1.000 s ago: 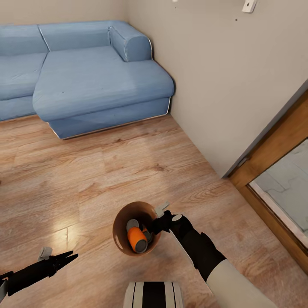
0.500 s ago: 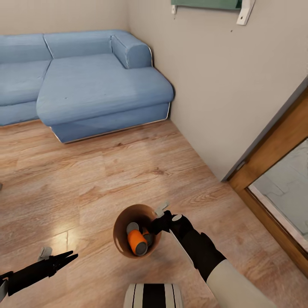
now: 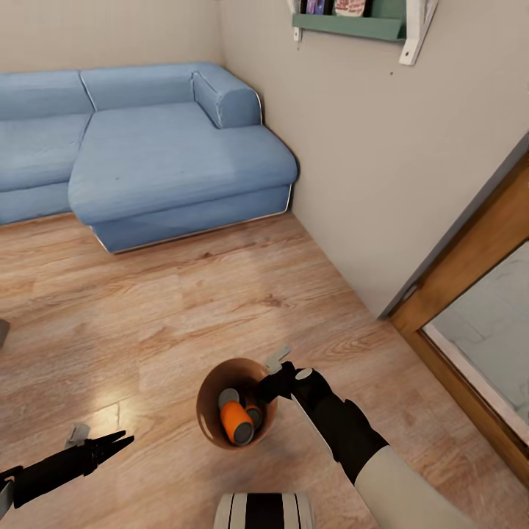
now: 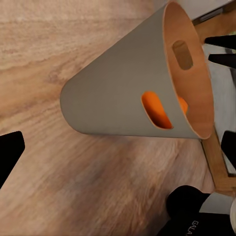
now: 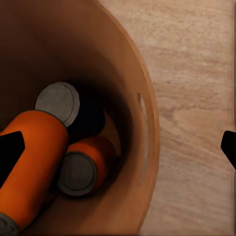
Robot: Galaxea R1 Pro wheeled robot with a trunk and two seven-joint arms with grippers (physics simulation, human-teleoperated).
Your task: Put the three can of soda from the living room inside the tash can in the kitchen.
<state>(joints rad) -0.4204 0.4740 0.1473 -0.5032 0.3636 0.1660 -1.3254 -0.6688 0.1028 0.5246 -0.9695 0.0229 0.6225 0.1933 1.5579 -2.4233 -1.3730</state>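
Nearest in the head view, the right gripper (image 3: 278, 376) hovers open over the rim of the small round tapered bin with pale grey outside and brown inside (image 3: 213, 426), its black fingers spread apart above the right edge, the bin standing on the light wood floor (image 3: 184, 308). Inside the bin lie the drink cans: a large orange can (image 3: 236, 422) on top, a second orange can (image 3: 254, 416) beside it, and a grey metal can top (image 3: 227, 397) behind.

The right wrist view looks straight down into the bin (image 5: 147, 147) and gives what the head view only hints at: the big orange can (image 5: 34, 162) leaning across, the smaller orange can (image 5: 86, 164) showing its grey end, and a third grey top (image 5: 58, 103) whose body is lost in shadow, so its colour cannot be told. A slot in the bin wall shows there too.

The left wrist view sees the bin (image 4: 113, 98) from outside, with orange showing through a slot in the grey wall.

To the low left of the head view the left gripper (image 3: 110, 443) hangs free with its fingers slightly spread, holding nothing.

Farther off stand the blue corner sofa (image 3: 147, 154), the wood door frame (image 3: 470, 264) at right, and a green wall shelf (image 3: 353, 22) high on the beige wall.
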